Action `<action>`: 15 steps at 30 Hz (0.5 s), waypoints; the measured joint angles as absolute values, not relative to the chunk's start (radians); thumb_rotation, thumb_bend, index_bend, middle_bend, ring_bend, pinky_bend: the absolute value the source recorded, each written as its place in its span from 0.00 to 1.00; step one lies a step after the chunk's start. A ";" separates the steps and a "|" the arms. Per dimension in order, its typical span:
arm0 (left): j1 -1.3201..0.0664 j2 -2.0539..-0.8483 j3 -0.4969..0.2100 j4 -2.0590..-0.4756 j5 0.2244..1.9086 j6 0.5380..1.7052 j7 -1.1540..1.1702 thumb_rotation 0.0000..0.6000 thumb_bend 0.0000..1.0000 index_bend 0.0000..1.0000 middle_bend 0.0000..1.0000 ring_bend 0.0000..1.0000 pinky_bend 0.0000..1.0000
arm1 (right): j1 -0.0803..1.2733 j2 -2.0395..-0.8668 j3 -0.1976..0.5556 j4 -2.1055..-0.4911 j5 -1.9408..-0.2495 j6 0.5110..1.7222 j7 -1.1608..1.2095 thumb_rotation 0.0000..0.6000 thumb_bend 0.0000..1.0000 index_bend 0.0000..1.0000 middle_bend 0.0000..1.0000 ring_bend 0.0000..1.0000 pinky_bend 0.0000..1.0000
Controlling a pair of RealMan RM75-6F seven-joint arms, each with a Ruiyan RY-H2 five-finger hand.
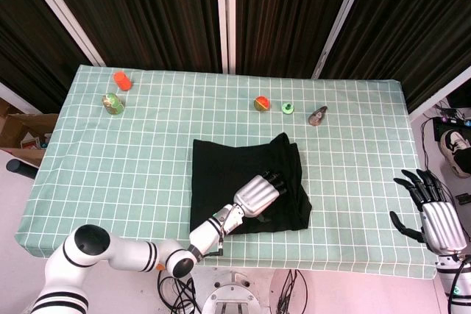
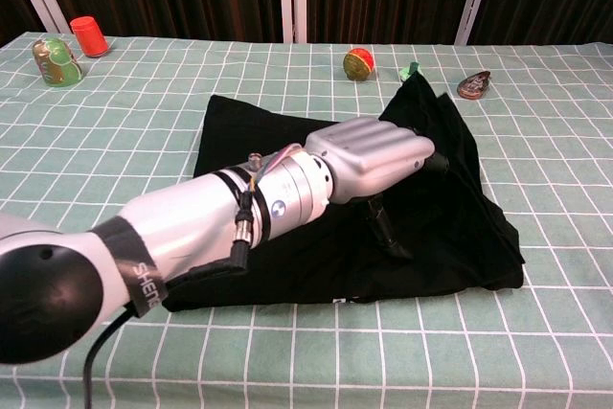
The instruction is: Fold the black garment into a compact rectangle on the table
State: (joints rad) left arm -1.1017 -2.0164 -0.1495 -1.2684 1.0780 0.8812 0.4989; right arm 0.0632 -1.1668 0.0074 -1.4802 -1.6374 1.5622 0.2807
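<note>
Bench (image 1: 110, 159) surface is what we are looking at first: a green cloth with a white grid is covering it, and dark curtains (image 1: 147, 12) are hanging behind. Along the far edge we are seeing an orange cup (image 1: 121, 79), a green jar (image 1: 112, 103), an orange-and-green ball (image 1: 260, 103), a small green object (image 1: 288, 108) and a brownish object (image 1: 318, 115); what any holds we cannot tell. Our black garment (image 1: 221, 174) is lying near the front middle of the bench, partly folded, its right side bunched into a raised ridge running front to back. Our left hand (image 1: 259, 195) is moving over the garment's right front part, fingers (image 2: 407, 146) extended together and grasping nothing. Our right hand (image 1: 434, 218) is hovering off the bench's right edge, fingers spread and released.
</note>
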 measured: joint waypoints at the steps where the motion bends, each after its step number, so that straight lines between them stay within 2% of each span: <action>1: -1.105 -2.030 -0.149 -1.246 1.074 0.866 0.503 0.85 0.13 0.28 0.22 0.07 0.14 | 0.065 -1.167 0.007 -1.480 -1.637 1.558 0.281 1.00 0.31 0.23 0.13 0.00 0.02; 6: -1.100 -2.042 -0.146 -1.241 1.061 0.838 0.530 0.85 0.11 0.26 0.19 0.07 0.14 | 0.083 -1.170 0.002 -1.482 -1.644 1.525 0.283 1.00 0.31 0.23 0.13 0.00 0.02; 10: -1.057 -1.988 -0.146 -1.342 1.097 0.914 0.502 0.85 0.11 0.26 0.19 0.07 0.14 | 0.128 -1.171 -0.002 -1.494 -1.674 1.475 0.277 1.00 0.32 0.23 0.13 0.00 0.03; 15: -0.962 -1.827 -0.125 -1.528 1.171 1.040 0.458 0.85 0.11 0.26 0.19 0.07 0.14 | 0.203 -1.168 0.002 -1.521 -1.708 1.391 0.264 1.00 0.36 0.23 0.14 0.00 0.03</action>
